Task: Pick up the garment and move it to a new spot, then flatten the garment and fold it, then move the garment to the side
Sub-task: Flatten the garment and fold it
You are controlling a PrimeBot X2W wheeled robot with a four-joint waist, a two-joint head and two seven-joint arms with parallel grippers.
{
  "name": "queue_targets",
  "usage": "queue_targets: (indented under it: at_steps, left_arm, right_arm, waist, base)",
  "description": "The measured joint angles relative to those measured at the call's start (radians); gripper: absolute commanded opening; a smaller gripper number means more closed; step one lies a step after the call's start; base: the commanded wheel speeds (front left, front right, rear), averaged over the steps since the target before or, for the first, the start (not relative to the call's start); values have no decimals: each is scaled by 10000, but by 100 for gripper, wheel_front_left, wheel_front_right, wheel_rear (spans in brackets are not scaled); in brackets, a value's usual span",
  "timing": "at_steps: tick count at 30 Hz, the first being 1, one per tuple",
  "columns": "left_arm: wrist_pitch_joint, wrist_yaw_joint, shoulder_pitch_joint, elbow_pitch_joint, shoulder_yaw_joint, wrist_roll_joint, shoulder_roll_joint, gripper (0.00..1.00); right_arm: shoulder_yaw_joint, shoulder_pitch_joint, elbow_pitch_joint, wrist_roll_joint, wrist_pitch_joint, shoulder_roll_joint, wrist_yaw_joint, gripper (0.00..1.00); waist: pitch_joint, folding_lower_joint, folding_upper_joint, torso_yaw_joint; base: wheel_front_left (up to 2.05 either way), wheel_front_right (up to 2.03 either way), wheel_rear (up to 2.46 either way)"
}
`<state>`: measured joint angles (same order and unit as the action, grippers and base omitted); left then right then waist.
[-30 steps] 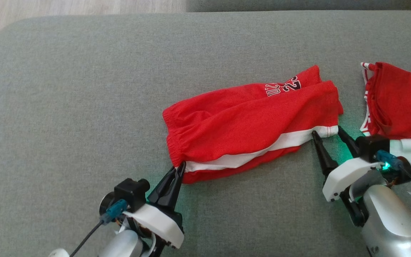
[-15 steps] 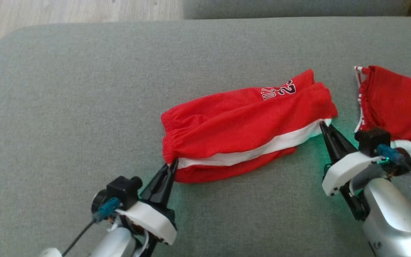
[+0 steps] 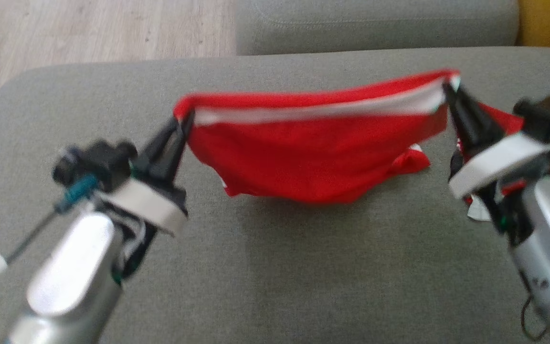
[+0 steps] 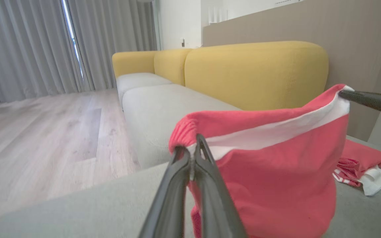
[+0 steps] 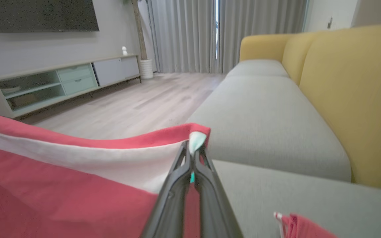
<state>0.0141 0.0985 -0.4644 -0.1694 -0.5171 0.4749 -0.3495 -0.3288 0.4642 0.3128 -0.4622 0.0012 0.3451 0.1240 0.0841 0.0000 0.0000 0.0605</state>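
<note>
Grey sofa seat (image 3: 275, 267) sits below yellow backrests (image 4: 256, 72). Floor (image 5: 137, 105) is pale wood. Grey curtains (image 4: 21, 49) hang drawn, with a daylight slit between. Low cabinet (image 5: 61, 82) lines the wall, with a dark screen (image 5: 41, 15) above.

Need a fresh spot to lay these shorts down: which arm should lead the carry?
Left, probably. Both arms hold the shorts stretched out, but the left gripper has bare grey cushion beside it, while the right gripper has a second red garment beside it.

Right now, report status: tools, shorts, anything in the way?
Left tool shut on waistband corner, right tool shut on hem corner. Red shorts hang stretched between them over grey cushion. Second red garment lies near right tool.
</note>
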Motion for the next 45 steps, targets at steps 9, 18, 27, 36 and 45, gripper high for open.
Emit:
queue_targets:
  at_steps: [9, 18, 27, 36, 45]
  left_arm:
    - [-314, 54, -2656, 105, 439, -247, -347, 0]
    - [-585, -238, -2463, 1139, 738, 88, -395, 0]
    - [-1406, -871, -727, 3195, 993, 443, -1124, 0]
    - [-1287, -516, -2842, 1935, 1080, 272, -999, 0]
    - [416, 46, -7240, -2594, 1022, -267, -205, 0]
  right_arm:
    - [418, 1587, -1486, 19, 800, -27, 0, 0]
    - [1057, 1437, -2936, 343, 1597, -324, 0, 0]
    - [1912, -473, -4955, 736, 2861, -568, 0, 0]
    - [1864, 1325, -4529, 805, 3457, -577, 0, 0]
    - [803, 6114, -318, 1114, 1818, -525, 2, 0]
  waist:
    - [-576, 0, 0, -294]
    - [-1007, 0, 0, -540]
    - [-755, -1, 0, -514]
    - [587, 2, 0, -475]
    - [2556, 6, 0, -539]
  base:
    - [0, 0, 0]
    - [0, 0, 0]
    - [0, 0, 0]
    - [0, 0, 0]
    - [0, 0, 0]
